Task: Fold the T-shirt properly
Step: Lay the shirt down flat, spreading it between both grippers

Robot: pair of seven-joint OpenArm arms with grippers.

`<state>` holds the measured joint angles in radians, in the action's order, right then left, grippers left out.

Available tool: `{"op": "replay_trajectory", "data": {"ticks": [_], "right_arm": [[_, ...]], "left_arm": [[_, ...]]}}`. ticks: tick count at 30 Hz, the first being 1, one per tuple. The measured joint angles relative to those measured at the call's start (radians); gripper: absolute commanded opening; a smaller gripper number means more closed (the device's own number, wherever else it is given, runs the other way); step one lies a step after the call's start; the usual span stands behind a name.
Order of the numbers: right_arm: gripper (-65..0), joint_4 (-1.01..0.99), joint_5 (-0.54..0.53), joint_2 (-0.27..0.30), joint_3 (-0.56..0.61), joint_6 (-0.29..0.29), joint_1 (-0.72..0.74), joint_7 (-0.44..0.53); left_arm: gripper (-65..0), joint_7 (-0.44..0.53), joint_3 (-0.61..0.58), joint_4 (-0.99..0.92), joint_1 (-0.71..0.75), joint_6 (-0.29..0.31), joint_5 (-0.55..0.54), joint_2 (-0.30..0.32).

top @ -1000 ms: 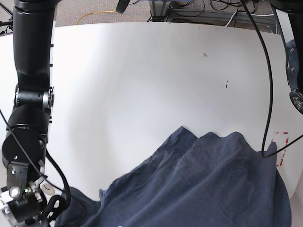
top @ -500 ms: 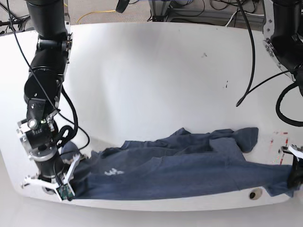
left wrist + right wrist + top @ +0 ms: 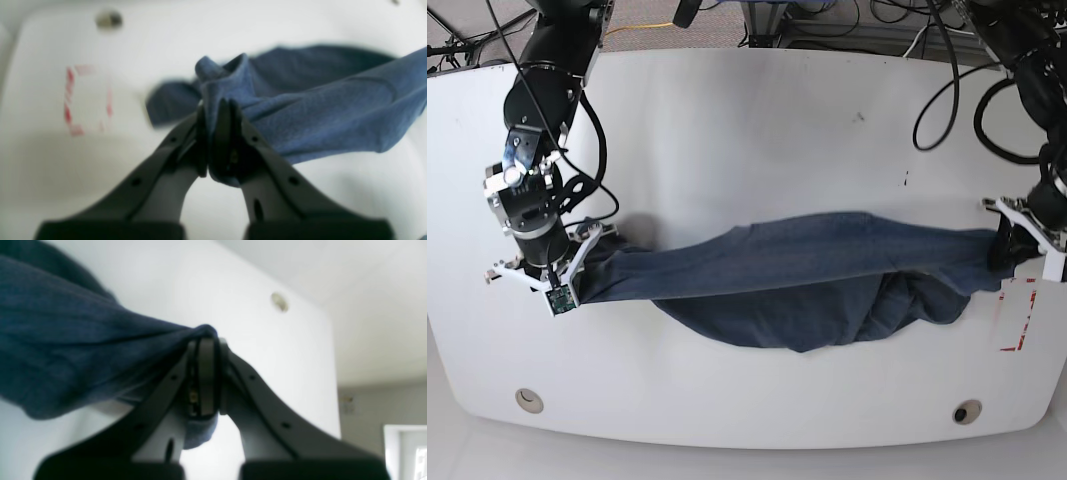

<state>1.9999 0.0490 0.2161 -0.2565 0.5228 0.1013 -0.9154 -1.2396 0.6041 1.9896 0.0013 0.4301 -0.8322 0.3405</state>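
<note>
T-shirt (image 3: 807, 290) cloth looks light, soft and limp, so it will sag wherever it is unsupported; corners or hems seem the sensible places to grip. It hangs stretched across the white table (image 3: 747, 130), its middle drooping onto the surface. At the base view's left end, the right claw (image 3: 567, 262) is pressed together on a bunched edge of fabric, the cloth trailing away from its tips. At the far end the left claw (image 3: 1017, 238) pinches another bunched edge, beside a red dashed marking (image 3: 1017, 318).
</note>
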Motion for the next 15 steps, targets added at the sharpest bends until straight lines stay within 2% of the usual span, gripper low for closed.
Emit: {"op": "replay_trajectory", "data": {"ticks": [3,7,10,15], "right_arm": [[-65.0,0.0,0.004,-0.014,-0.015,0.029,-0.048,-0.001],[-65.0,0.0,0.003,-0.062,-0.052,0.037,-0.113,0.0],[-65.0,0.0,0.001,-0.069,-0.068,0.044,-0.149,-0.003],[-65.0,0.0,0.008,-0.097,-0.089,0.056,-0.178,-0.005]], "left_arm": [[-64.9,0.012,0.025,0.001,0.101,0.0,-0.034,-0.009],[-64.9,0.012,0.073,-0.001,0.257,0.0,-0.086,-0.027],[-64.9,0.007,0.082,-0.005,0.345,-0.003,-0.106,-0.034],[-64.9,0.014,0.081,-0.005,0.476,-0.003,-0.111,-0.092]]}}
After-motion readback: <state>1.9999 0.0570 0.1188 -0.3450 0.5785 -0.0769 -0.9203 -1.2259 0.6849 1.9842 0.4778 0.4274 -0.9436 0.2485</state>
